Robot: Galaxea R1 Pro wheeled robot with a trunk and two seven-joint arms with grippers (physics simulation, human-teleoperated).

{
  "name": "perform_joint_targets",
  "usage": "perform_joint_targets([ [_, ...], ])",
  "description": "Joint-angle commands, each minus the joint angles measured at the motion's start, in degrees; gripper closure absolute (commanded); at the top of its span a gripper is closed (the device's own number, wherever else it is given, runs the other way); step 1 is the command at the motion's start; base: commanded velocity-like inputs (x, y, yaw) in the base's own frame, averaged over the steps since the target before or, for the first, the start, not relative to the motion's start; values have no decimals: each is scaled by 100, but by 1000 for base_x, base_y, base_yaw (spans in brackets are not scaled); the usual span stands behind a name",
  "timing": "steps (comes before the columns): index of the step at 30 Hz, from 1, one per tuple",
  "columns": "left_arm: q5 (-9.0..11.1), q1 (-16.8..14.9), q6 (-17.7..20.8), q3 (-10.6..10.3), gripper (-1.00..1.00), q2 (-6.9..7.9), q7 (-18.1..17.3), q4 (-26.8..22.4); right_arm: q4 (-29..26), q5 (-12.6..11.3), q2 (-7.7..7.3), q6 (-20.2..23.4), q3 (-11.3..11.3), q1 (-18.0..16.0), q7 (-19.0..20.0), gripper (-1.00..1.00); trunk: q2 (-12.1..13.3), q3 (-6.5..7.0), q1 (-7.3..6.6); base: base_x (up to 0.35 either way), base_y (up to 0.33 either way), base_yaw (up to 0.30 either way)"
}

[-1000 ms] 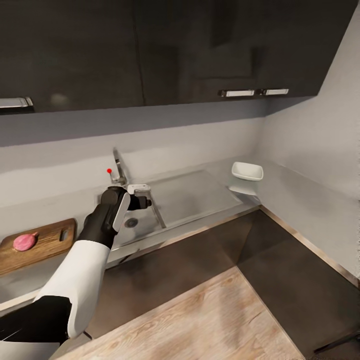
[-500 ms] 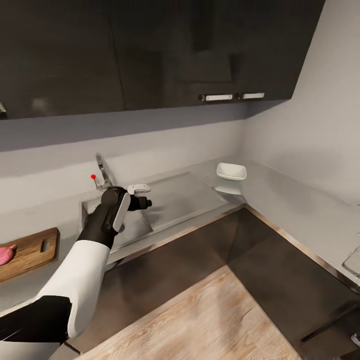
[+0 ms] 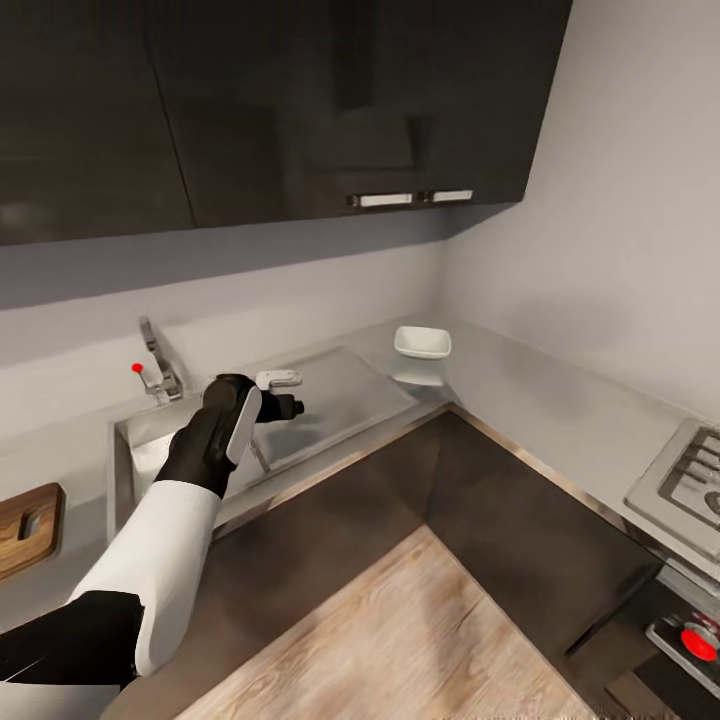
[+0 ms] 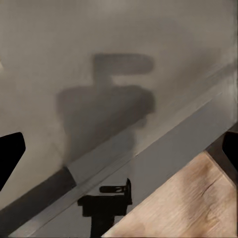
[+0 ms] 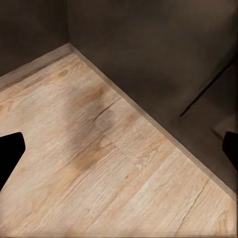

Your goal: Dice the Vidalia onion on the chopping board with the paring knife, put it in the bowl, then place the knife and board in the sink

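The left gripper (image 3: 285,392) hangs above the drainboard beside the sink (image 3: 135,445), jaws spread wide and empty, probably because the robot is between steps rather than reaching for anything. The chopping board (image 3: 25,525) is cut off at the picture's edge, so the onion and paring knife cannot be placed, while the bowl (image 3: 422,343) sits on the surface (image 3: 540,390) near the corner. In the right wrist view the right arm's jaws stand apart over the wooden floor (image 5: 99,163).

The sink (image 3: 150,450) is set in the tabletop (image 3: 540,390). The bowl (image 3: 422,343) stands near the tabletop's back corner, right of the sink. The chopping board (image 3: 25,525) lies left of the sink.
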Motion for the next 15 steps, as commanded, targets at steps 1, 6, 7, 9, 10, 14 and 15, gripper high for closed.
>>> perform_joint_targets([
  [1,60,-4,22,-7,-100,2,56,-5,6,61,-1,-14,-45,-6,-22,-100,-12,-8,4,0,0,-254],
  [6,60,-4,22,-7,-100,9,56,1,6,61,1,-12,-45,-6,-24,-100,-12,12,4,0,0,-254],
  [7,60,-6,22,-7,-100,9,56,3,6,61,1,-12,-45,-6,-25,-100,-12,16,4,0,0,-254],
  [9,60,-5,22,-7,-100,9,56,0,6,61,1,-12,-45,-6,-26,-100,-12,24,4,0,0,-254],
  [10,60,-5,22,-7,-100,8,56,-3,6,61,0,-12,-45,-6,-26,-100,-12,28,4,0,0,-254],
  [14,60,-3,22,-7,-100,10,56,10,6,61,1,-14,-45,-6,-25,-100,-12,44,4,33,7,-254],
  [15,60,-2,22,-7,-100,10,56,14,6,61,1,-13,-45,-6,-26,-100,-12,48,4,133,52,-254],
])
